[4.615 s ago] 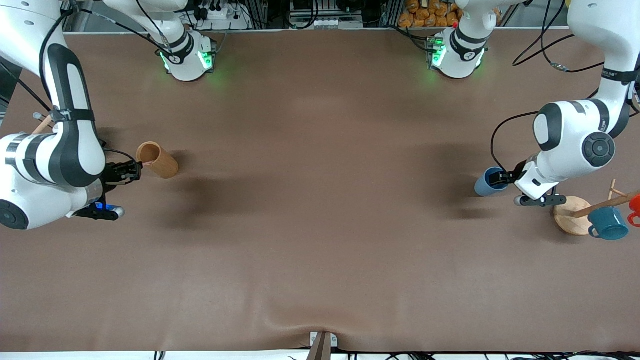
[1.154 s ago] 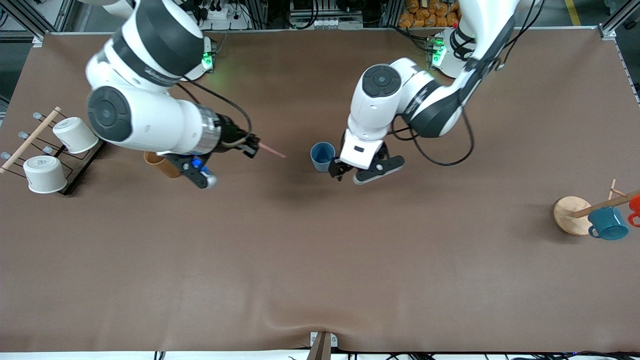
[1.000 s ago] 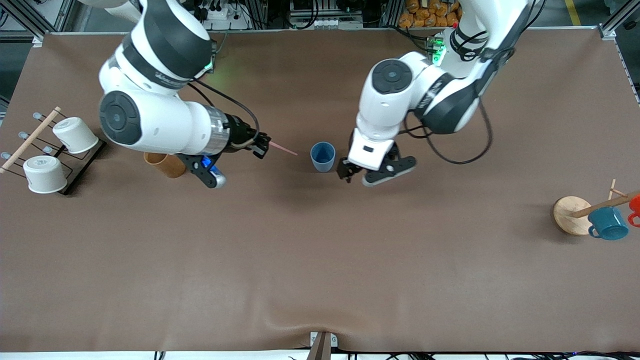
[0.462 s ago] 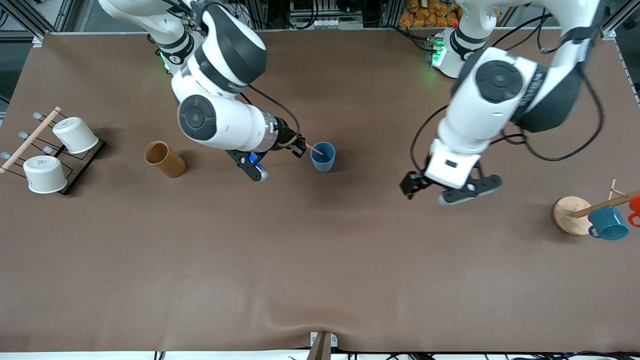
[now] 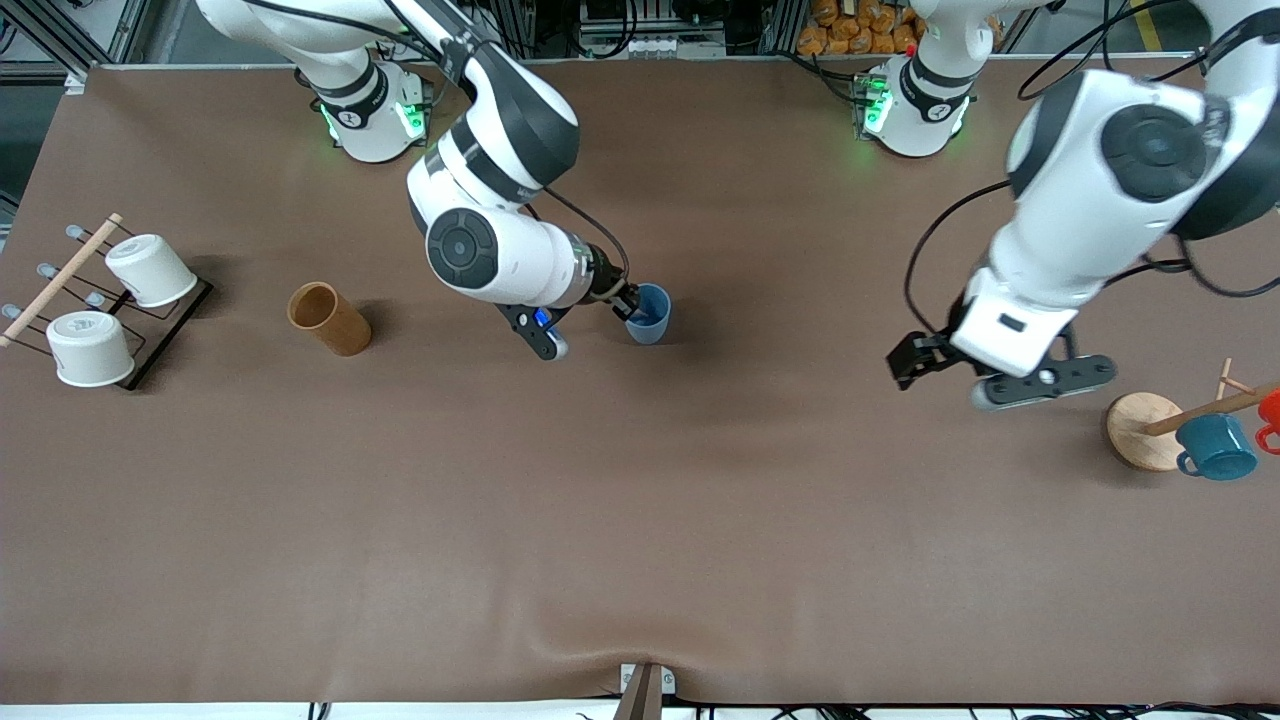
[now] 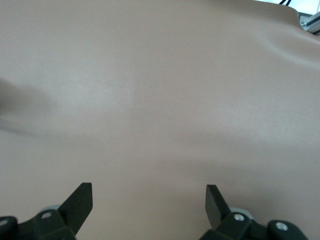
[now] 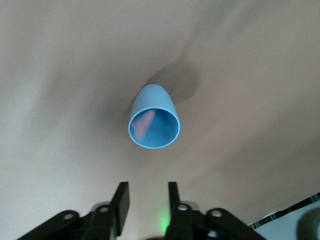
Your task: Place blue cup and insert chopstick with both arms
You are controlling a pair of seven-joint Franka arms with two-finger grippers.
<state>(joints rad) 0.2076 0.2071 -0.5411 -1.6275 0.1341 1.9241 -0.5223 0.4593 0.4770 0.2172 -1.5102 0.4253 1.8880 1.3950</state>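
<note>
The blue cup (image 5: pixel 650 314) stands upright mid-table. In the right wrist view the cup (image 7: pixel 154 125) holds the pale pink chopstick (image 7: pixel 143 125), which leans against its inner wall. My right gripper (image 5: pixel 626 301) hovers at the cup's rim on the side toward the right arm's end; in its wrist view the gripper (image 7: pixel 146 197) is open with nothing between the fingers. My left gripper (image 5: pixel 903 366) is open and empty over bare table, well away from the cup toward the left arm's end; its wrist view (image 6: pixel 147 197) shows mostly the brown mat.
A brown cylindrical cup (image 5: pixel 328 318) stands toward the right arm's end. A rack (image 5: pixel 160 335) with two white cups sits at that table end. A wooden mug stand (image 5: pixel 1140 430) with a teal mug (image 5: pixel 1215 447) and a red mug (image 5: pixel 1270 412) is at the left arm's end.
My right gripper carried the chopstick to the cup and let it go inside. My left gripper let go of the cup and drew away toward the left arm's end.
</note>
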